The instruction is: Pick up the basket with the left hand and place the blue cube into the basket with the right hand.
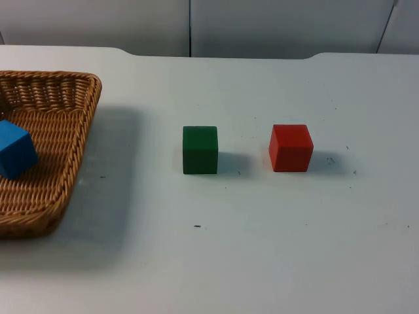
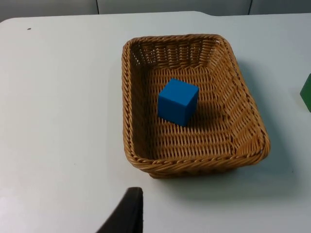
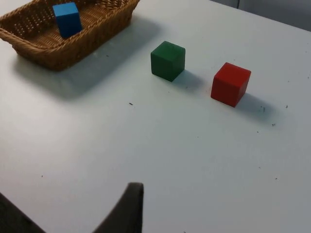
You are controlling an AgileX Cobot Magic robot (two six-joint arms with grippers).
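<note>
A woven wicker basket point(image 1: 77, 154) sits on the white table at the left edge of the top view. The blue cube point(image 1: 14, 149) lies inside it, tilted on the woven floor. From the left wrist, the basket point(image 2: 243, 116) and the blue cube point(image 2: 178, 101) in its middle are fully visible. My left gripper point(image 2: 127, 213) hovers over bare table a short way from the basket's near rim, touching nothing. My right gripper point(image 3: 127, 208) hangs over bare table well away from the basket point(image 3: 104, 26) and the blue cube point(image 3: 67, 18), holding nothing.
A green cube point(image 1: 200, 150) stands mid-table, and a red cube point(image 1: 291, 148) stands to its right, about a cube's width apart. Both appear from the right wrist as green cube point(image 3: 168, 60) and red cube point(image 3: 231, 83). A grey partition wall point(image 1: 262, 26) closes the table's far edge.
</note>
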